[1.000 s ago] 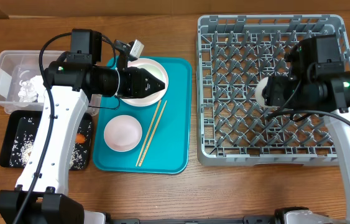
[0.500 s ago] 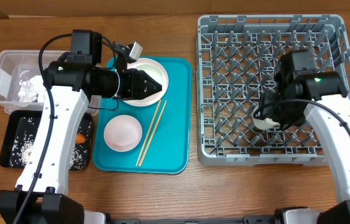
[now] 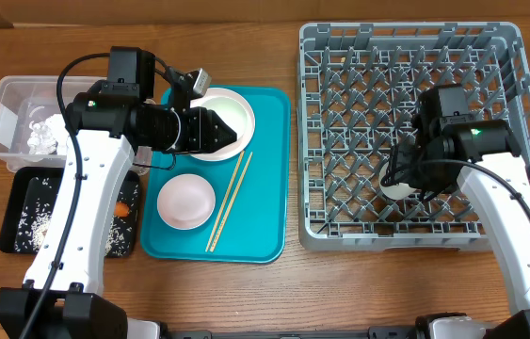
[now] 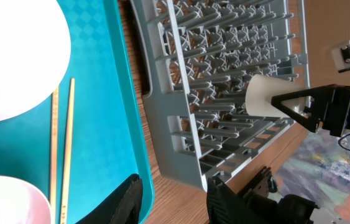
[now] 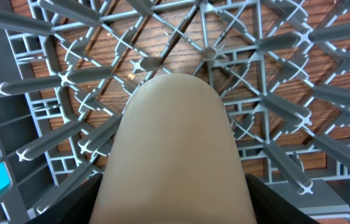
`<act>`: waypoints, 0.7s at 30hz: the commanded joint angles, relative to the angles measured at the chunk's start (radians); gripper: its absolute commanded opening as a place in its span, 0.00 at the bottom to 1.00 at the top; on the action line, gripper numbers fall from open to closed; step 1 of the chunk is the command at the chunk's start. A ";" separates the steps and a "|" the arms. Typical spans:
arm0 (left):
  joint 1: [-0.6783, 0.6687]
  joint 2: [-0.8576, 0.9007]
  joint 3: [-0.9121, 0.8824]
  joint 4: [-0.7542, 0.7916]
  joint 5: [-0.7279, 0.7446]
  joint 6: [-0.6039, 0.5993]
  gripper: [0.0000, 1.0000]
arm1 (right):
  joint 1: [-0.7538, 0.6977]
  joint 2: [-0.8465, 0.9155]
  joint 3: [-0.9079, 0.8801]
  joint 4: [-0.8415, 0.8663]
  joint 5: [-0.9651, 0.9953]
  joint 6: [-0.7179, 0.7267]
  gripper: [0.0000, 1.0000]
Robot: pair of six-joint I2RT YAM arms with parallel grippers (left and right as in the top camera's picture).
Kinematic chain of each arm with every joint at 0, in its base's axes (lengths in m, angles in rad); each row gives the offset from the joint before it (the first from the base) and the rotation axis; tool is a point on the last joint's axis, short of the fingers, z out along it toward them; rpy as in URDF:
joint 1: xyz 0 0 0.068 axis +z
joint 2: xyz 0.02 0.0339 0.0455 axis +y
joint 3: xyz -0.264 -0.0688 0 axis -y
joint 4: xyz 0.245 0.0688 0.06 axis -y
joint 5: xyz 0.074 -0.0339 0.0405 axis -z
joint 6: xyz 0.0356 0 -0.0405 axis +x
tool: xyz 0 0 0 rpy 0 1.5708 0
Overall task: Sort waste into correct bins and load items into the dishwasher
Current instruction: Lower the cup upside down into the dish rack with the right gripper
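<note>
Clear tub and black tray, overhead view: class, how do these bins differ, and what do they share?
The clear tub is see-through with taller walls; the black tray is opaque and shallow. The tub holds a crumpled white napkin; the tray holds rice grains and a carrot. Both are rectangular, similar in footprint, left of the teal tray.

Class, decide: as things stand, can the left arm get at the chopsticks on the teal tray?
Probably yes. The left pincer hovers open and empty over the white dish, and the chopsticks lie uncovered just beside it on the teal tray, nothing across them.
</note>
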 commanded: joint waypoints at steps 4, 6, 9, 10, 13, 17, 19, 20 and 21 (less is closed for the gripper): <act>-0.002 -0.014 0.013 -0.002 -0.024 -0.006 0.37 | 0.006 0.024 -0.039 0.016 -0.097 0.003 0.44; -0.002 -0.014 0.013 -0.003 -0.024 -0.006 0.37 | 0.006 0.024 -0.039 0.019 -0.097 0.000 0.44; -0.002 -0.014 0.013 -0.003 -0.024 -0.006 0.37 | 0.006 0.024 -0.039 0.025 -0.096 0.000 0.44; -0.002 -0.014 0.013 -0.003 -0.024 -0.006 0.37 | 0.006 0.024 -0.039 0.026 -0.096 0.000 0.43; -0.002 -0.014 0.013 -0.003 -0.024 -0.006 0.38 | 0.006 0.024 -0.039 0.025 -0.097 0.000 0.43; -0.002 -0.014 0.013 -0.003 -0.024 -0.006 0.38 | 0.006 0.024 -0.039 0.019 -0.097 0.000 0.43; -0.002 -0.014 0.013 -0.002 -0.024 -0.006 0.38 | 0.006 0.024 -0.039 0.016 -0.097 0.000 0.42; -0.002 -0.014 0.013 -0.002 -0.024 -0.006 0.38 | 0.006 0.024 -0.038 0.015 -0.097 0.000 0.43; -0.002 -0.014 0.013 -0.002 -0.024 -0.006 0.38 | 0.006 0.024 -0.035 0.014 -0.097 0.000 0.43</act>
